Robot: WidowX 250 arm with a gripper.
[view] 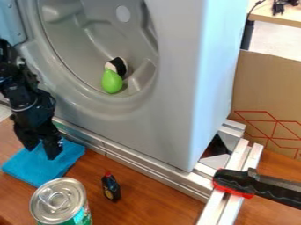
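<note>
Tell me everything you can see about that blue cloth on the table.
The bright blue, roughly square cloth looks like soft fabric. It lies flat on the brown wooden table, beside a silver metal rail. A black two-fingered hand hangs over it; I can't tell whether they touch. A silver-topped can partly hides its near edge.

Hand (40,149) above blue cloth (36,168), near far edge of desk (162,200); ring-pull can (59,202), red-capped bottle (110,188) nearby. Green object (111,82) inside grey drum (70,39).

Bright, slightly soft, mild glare.
</note>
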